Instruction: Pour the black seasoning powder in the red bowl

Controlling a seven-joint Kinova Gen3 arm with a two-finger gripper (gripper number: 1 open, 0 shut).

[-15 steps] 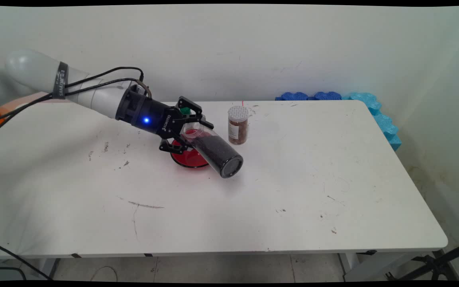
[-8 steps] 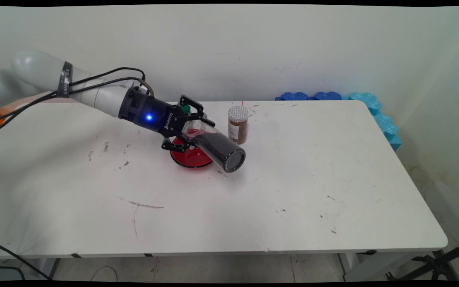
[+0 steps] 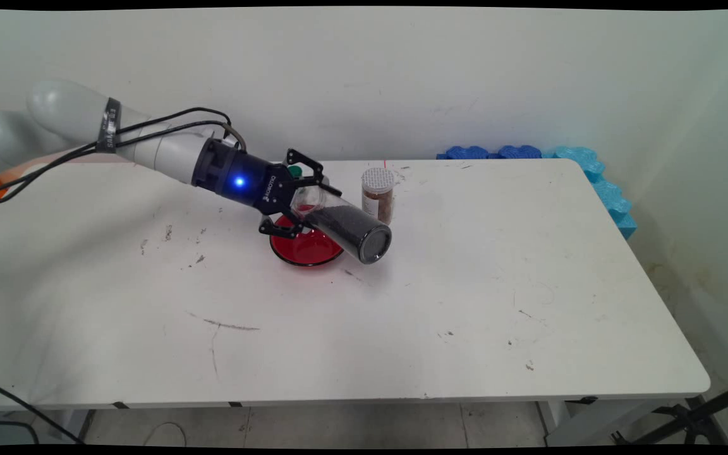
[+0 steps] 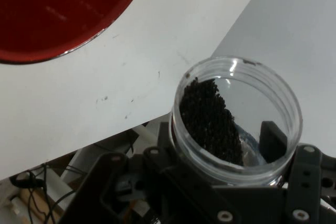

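The white bench [image 3: 465, 303] carried a shallow red bowl [image 3: 304, 248] near its middle. Above the bowl, the black two-finger claw [image 3: 301, 197] was clamped on a tilted clear plastic jar of black grains [image 3: 346, 226]. Just right stood a small lidded spice jar [image 3: 377, 197].

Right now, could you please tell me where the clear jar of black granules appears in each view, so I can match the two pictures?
Main view: the clear jar sits left of centre, tilted, held in the claw, its closed end toward the camera, over the red bowl's right side.
Hand view: the jar is lower right, open mouth facing the camera, granules inside.
Shared landmark: the red bowl, upper left in the hand view.
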